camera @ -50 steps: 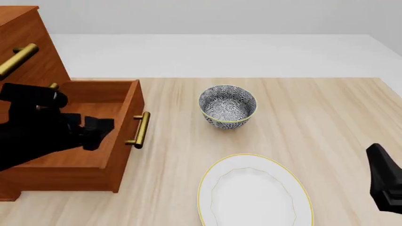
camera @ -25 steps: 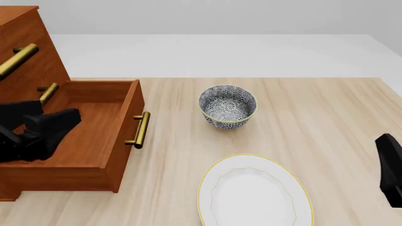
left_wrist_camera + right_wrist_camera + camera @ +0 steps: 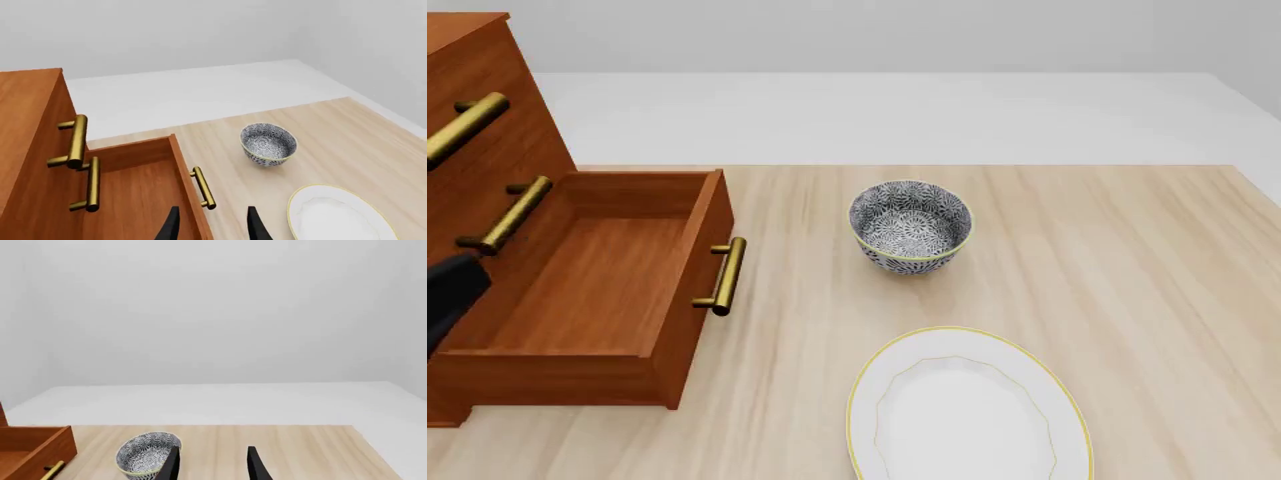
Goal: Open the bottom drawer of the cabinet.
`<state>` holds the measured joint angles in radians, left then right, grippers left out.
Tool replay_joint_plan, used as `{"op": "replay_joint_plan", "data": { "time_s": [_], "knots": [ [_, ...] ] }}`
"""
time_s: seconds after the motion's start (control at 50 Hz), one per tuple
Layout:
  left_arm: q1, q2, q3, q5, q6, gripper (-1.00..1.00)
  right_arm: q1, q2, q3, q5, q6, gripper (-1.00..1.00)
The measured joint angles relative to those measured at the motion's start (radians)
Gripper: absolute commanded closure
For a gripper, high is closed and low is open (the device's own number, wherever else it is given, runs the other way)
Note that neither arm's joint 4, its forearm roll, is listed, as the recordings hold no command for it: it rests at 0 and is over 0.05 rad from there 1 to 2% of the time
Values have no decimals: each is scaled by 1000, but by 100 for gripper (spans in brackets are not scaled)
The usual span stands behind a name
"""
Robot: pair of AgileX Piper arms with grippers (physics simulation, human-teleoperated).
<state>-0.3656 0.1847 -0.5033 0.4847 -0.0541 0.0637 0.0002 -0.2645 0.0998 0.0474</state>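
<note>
Pale wood tabletop, grey backdrop. We see the cabinet (image 3: 481, 120) at ten o'clock, its drawer (image 3: 601, 290) pulled well out, handle (image 3: 723, 276) running twelve-to-six. Our left gripper (image 3: 212, 227), fingers apart and empty, hangs well left of the handle, nearer than the right gripper (image 3: 212, 465), also spread, facing the bowl (image 3: 910, 226).

A pale wooden worktop (image 3: 1121, 250) carried the cabinet (image 3: 487, 110) at its left, a patterned bowl (image 3: 910, 226) mid-surface, and a yellow-rimmed white plate (image 3: 968, 410) nearer the front edge.
</note>
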Motion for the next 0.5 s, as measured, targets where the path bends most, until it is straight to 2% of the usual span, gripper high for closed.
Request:
{"op": "replay_joint_plan", "data": {
  "time_s": [0.22,0.5],
  "knots": [
    [15,-118,-5,30,13,-100,17,0,-142,108,-15,-100],
    [48,-169,-55,15,4,-100,40,0,-332,276,-29,-100]
  ]
}}
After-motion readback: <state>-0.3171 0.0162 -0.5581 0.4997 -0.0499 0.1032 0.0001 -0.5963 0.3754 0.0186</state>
